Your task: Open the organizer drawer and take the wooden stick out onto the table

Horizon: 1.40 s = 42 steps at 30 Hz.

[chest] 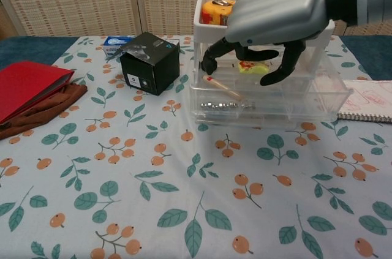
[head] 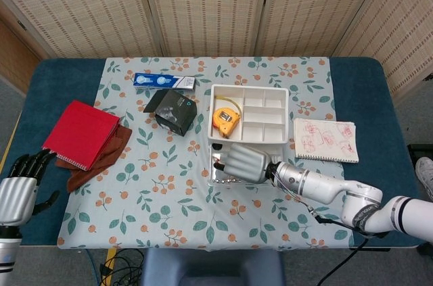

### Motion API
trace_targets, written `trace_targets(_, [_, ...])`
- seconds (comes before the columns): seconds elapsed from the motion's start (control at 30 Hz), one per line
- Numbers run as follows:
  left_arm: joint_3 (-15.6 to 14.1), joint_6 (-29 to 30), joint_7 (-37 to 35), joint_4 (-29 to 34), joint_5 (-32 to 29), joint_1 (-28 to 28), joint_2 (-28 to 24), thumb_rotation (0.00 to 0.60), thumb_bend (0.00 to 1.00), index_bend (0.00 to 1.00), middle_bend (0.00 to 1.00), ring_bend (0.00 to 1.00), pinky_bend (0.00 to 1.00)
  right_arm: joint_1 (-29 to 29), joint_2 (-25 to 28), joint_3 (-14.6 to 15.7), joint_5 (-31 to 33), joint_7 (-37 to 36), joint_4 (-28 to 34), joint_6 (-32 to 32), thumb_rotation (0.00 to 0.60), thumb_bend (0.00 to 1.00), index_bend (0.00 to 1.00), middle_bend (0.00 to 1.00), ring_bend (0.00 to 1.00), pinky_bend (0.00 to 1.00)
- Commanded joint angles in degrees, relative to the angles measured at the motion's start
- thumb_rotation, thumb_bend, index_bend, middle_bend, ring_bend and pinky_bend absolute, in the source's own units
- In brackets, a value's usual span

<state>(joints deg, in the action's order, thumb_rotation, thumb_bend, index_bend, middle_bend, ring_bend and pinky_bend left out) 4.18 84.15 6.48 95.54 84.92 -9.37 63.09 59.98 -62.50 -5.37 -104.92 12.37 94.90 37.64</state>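
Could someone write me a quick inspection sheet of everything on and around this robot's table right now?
Surface: table under a floral cloth.
Job's things: organizer drawer pulled open; wooden stick lies inside it, beside a bead chain.
Clutter: tape measure in the organizer's top tray, black box, red notebook on a brown cloth, blue packet, sketch pad.
Hands: right hand reaches over the open drawer, fingers curled down, holding nothing; left hand idle at the table's edge.
Cables: some at the table's front edge.
Surroundings: woven folding screen.
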Motion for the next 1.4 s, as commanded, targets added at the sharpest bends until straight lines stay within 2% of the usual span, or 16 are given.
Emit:
trace_targets(0.03, [-0.02,-0.09,0.01,-0.05,-0.08,0.01,-0.01,0.6,0.25,0.14,0.13,0.15,0.11,0.82,-0.98,0.85,-1.13,-0.4,-1.0,0.58,0.6,0.3,0.24,0.82,1.0,1.0])
trace_targets(0.47, [0.13,-0.12,-0.05,-0.51,-0.59,0.19,0.17,0.6,0.25,0.14,0.13,0.15,0.11,3.37,-2.62,3.64,-3.56,-0.38,-3.67,0.77,0.6,0.3,0.24,0.82,1.0,1.0])
trace_targets(1.07, [0.33,-0.57,0.62,-0.35,-1.04,0.01,0.27,0.6,0.25,0.14,0.13,0.15,0.11,5.73,-5.05,5.37,-4.01,-2.23,-7.17,2.16,0.6,0.3,0.24,0.82,1.0,1.0])
trace_targets(1.3, [0.35,-0.55,0.56,-0.46,-1.13,0.06,0.33,0.6,0.25,0.14,0.13,0.15,0.11,6.74,-5.46,6.01,-3.9,-2.12,-7.32,1.36,0.6,0.39,0.26,0.82,1.0,1.0])
trace_targets(1.4, [0.29,-0.62,0.5,-0.6,-1.21,0.12,0.34,0.6,0.25,0.14,0.13,0.15,0.11,6.91,-5.47,6.24,-3.75,-2.04,-7.33,1.36,0.6,0.4,0.28,0.82,1.0,1.0])
